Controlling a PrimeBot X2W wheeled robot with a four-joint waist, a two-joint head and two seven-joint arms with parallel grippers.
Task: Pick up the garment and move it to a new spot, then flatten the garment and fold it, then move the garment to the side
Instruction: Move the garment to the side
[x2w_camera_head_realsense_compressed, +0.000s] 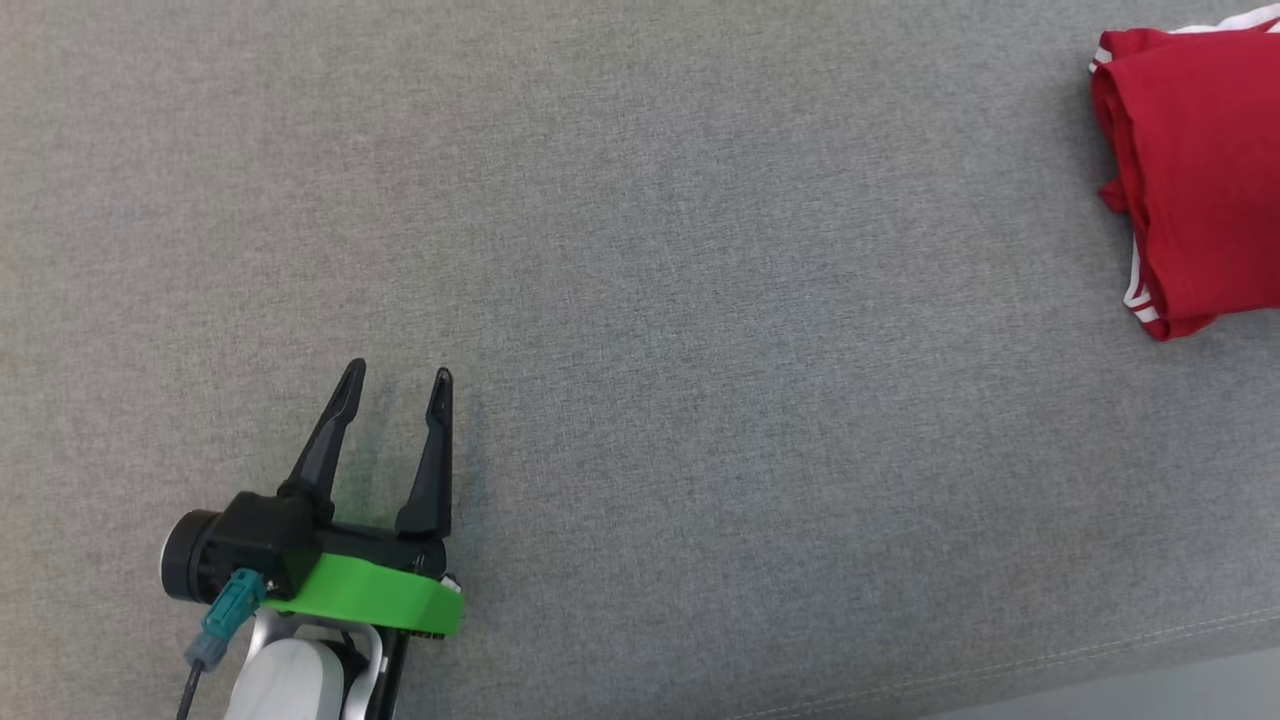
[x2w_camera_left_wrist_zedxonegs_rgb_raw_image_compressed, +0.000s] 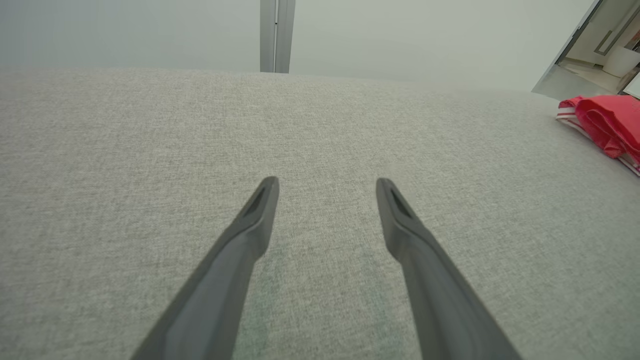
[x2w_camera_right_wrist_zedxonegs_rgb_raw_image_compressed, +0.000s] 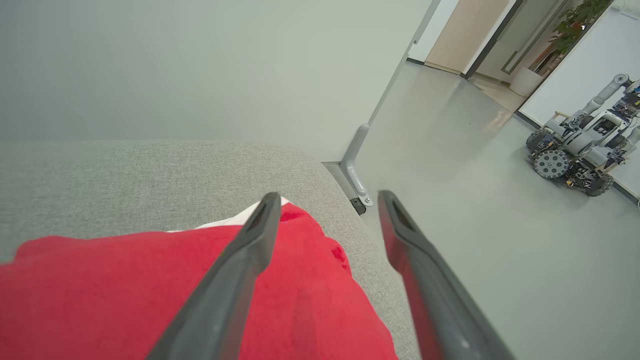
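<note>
The garment (x2w_camera_head_realsense_compressed: 1200, 170) is red with white stripes and lies folded in a compact bundle at the far right of the grey fabric surface (x2w_camera_head_realsense_compressed: 640, 300). My left gripper (x2w_camera_head_realsense_compressed: 398, 378) rests open at the lower left, far from the cloth, with nothing between its fingers. In the left wrist view the gripper (x2w_camera_left_wrist_zedxonegs_rgb_raw_image_compressed: 327, 184) points across bare fabric and the garment (x2w_camera_left_wrist_zedxonegs_rgb_raw_image_compressed: 607, 122) shows at the right edge. In the right wrist view my right gripper (x2w_camera_right_wrist_zedxonegs_rgb_raw_image_compressed: 327, 197) stands open just above the garment (x2w_camera_right_wrist_zedxonegs_rgb_raw_image_compressed: 150, 295), its fingers spread and gripping nothing.
The surface's right edge (x2w_camera_right_wrist_zedxonegs_rgb_raw_image_compressed: 350, 220) drops to a pale floor (x2w_camera_right_wrist_zedxonegs_rgb_raw_image_compressed: 475, 225) right beside the garment. Another wheeled robot (x2w_camera_right_wrist_zedxonegs_rgb_raw_image_compressed: 580, 150) stands on that floor at a distance. A grey wall (x2w_camera_left_wrist_zedxonegs_rgb_raw_image_compressed: 150, 30) lies behind the surface.
</note>
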